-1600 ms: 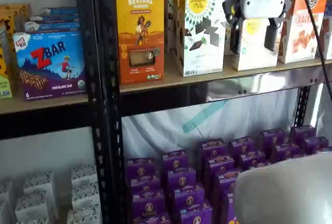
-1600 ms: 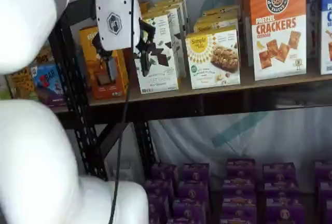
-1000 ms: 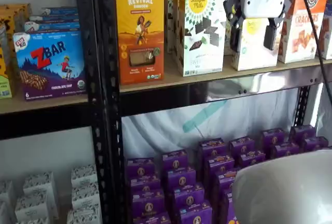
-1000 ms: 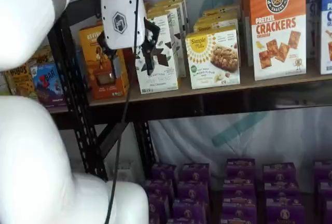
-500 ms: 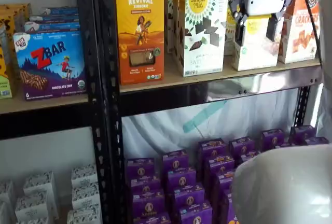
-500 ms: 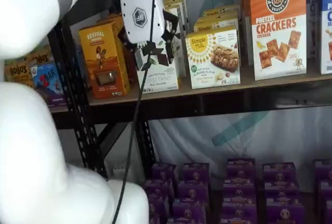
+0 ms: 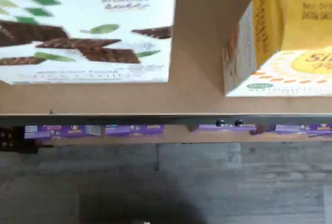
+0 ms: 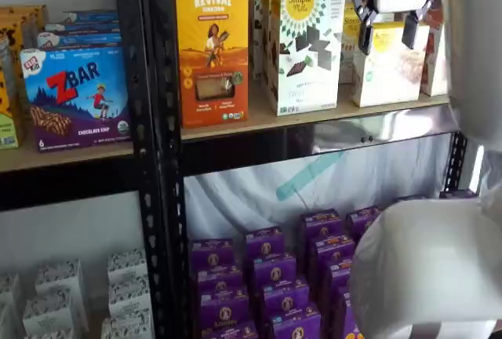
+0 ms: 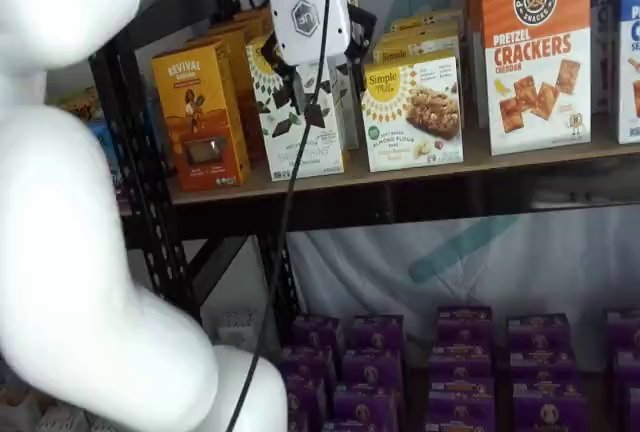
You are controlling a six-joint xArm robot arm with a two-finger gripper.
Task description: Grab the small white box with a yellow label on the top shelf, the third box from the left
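Black perforated uprights [image 8: 149,119] frame tan wooden shelving, with a pale sheet hanging behind the lower bay. On the top shelf [image 8: 314,119] [image 9: 400,167], taking the Simple Mills chocolate box [image 8: 304,49] [image 9: 296,112] as landmark: one orange Revival box [image 8: 212,52] [image 9: 198,117] stands just to its left, and the small white box [image 8: 390,64] [image 9: 412,112] stands just to its right, upright at the shelf's front edge, its yellow round label near the top. More cartons of the same kinds line up behind each of these three, too overlapped to count. A row of orange-topped Pretzel Crackers boxes [image 9: 535,52] stands further right of the small white box. Beyond the left upright, a row of blue ZBar boxes [image 8: 74,96] sits on a neighbouring shelf.

The pincer [image 8: 387,33] [image 9: 300,87] hangs in front of the top shelf with its two black fingers set wide apart; in a shelf view they straddle the upper part of the small white box without closing on it. A black cable [image 9: 290,182] drops from it.

Below the landmark, purple Annie's boxes [image 8: 274,276] [image 9: 450,362] fill the floor-level bay in several rows, too many and too hidden to count. The wrist view looks down on the shelf board between the chocolate box [image 7: 88,27] and the small white box [image 7: 280,37], which stand apart.
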